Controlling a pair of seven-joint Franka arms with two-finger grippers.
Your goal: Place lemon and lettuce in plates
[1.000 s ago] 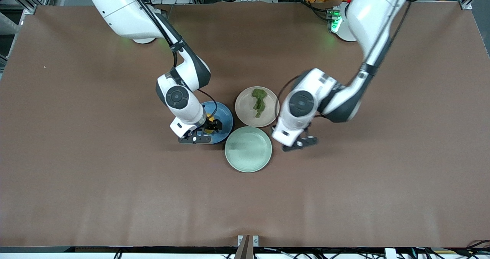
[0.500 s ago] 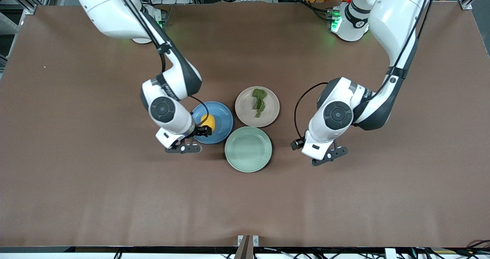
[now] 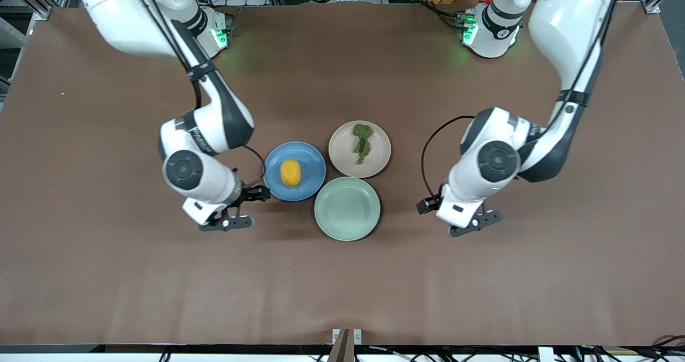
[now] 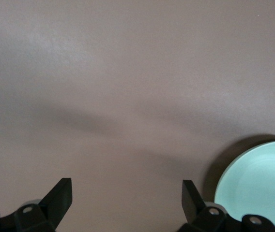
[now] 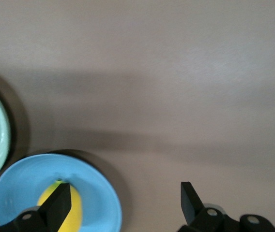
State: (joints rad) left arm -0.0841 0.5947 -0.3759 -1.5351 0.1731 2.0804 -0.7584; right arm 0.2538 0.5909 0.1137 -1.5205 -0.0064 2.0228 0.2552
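lemon (image 3: 290, 173) on one plate (image 3: 310, 158), lettuce (image 3: 362, 142) on adjacent plate (image 3: 342, 156)

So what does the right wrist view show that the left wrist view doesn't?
Only the right wrist view shows the blue plate with the lemon on it, past the open right gripper. Only the left wrist view shows the open left gripper over bare table. Both catch part of the mint-green plate.

Yellow lemon (image 3: 290, 173), dark-green lettuce (image 3: 362, 142), blue plate (image 3: 310, 161), beige plate (image 3: 342, 153).
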